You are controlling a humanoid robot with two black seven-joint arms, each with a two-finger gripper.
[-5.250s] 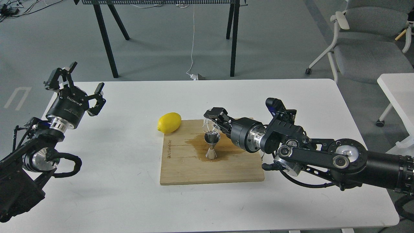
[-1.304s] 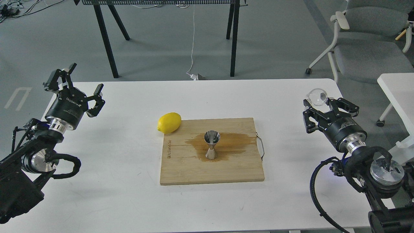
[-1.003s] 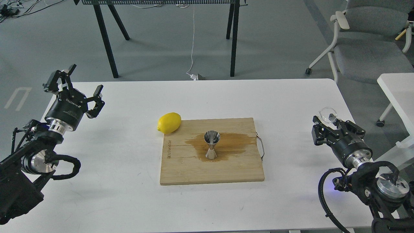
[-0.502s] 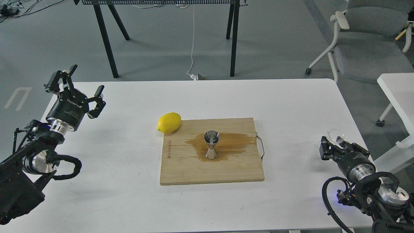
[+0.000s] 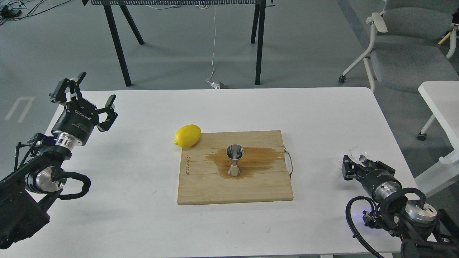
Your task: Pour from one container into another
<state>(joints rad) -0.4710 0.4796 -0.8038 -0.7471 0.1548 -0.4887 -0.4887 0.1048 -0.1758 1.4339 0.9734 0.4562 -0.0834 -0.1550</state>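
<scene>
The steel jigger [image 5: 235, 159] stands upright in the middle of the wooden board [image 5: 215, 191], in a brown wet stain [image 5: 258, 157]. The small clear glass cup [image 5: 358, 154] is far to the right, low over the table's right side. My right gripper [image 5: 359, 164] is shut on it, and the cup shows at the fingertips. My left gripper [image 5: 88, 98] is open and empty, raised above the table's far left corner, well away from the board.
A yellow lemon [image 5: 188, 135] lies at the board's back left corner. A thin metal handle [image 5: 289, 163] sticks out of the board's right edge. The white table [image 5: 143, 222] ends just right of my right gripper. A second white table [image 5: 441, 104] and a grey chair [image 5: 405, 53] are to the right.
My right gripper has come down from chest height to just over the table's right side, carrying the glass cup, and shifted well to the right. The left arm, jigger and lemon have stayed put.
</scene>
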